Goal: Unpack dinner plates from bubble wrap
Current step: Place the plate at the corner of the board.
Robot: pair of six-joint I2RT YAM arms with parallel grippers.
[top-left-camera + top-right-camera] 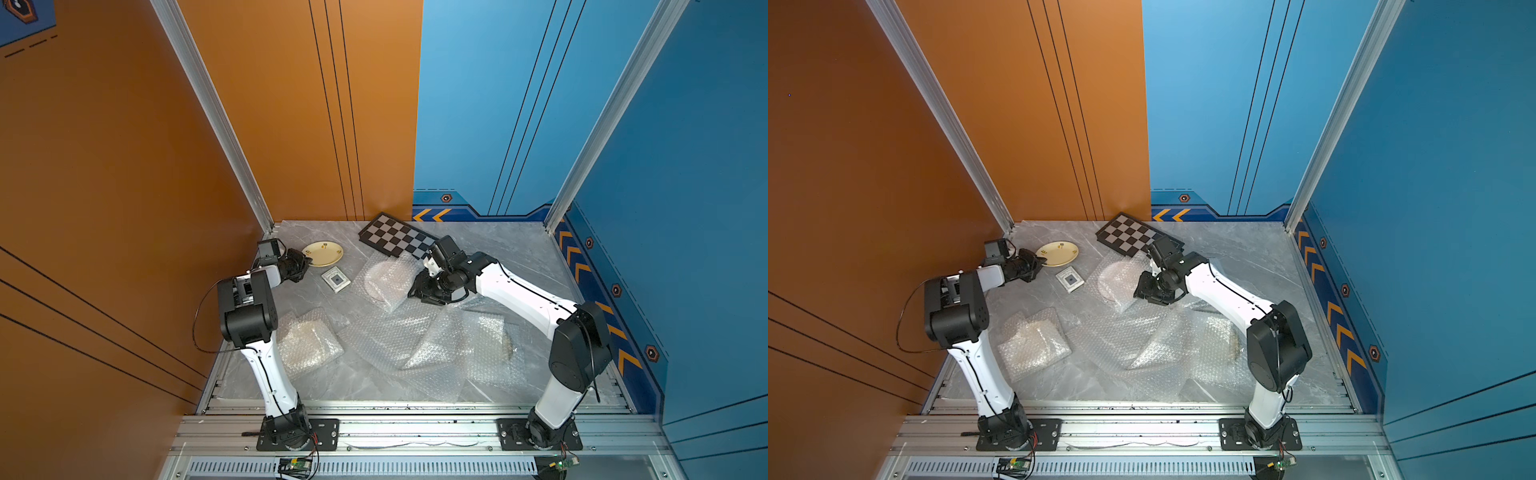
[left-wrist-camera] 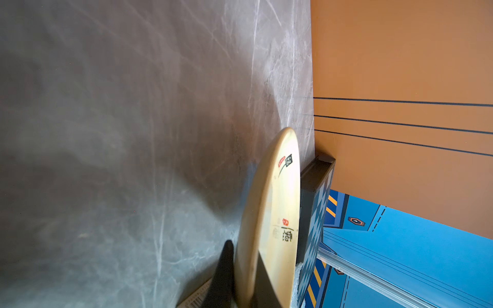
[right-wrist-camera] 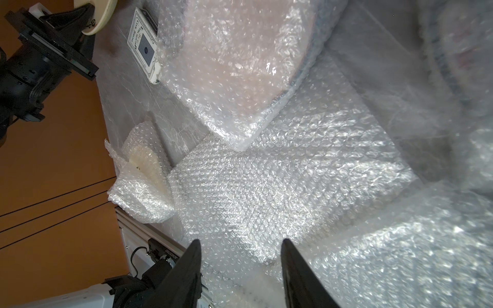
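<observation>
a: where's the cream plate point(image 1: 322, 253)?
b: far left on the bench point(image 1: 498, 249), left jaws clamped on its rim.
a: and the right jaws?
b: apart, holding nothing, above loose bubble wrap point(image 3: 266, 186); a wrapped plate point(image 1: 386, 278) lies just beside.

Black-grey checkerboard point(image 1: 397, 240) by the orange wall point(image 1: 270, 124), small white card box point(image 1: 336, 279) on grey marble tabletop point(image 1: 498, 245)

Glossy ceramic plate point(image 2: 277, 213), crinkly plastic bubble wrap point(image 3: 266, 186)
</observation>
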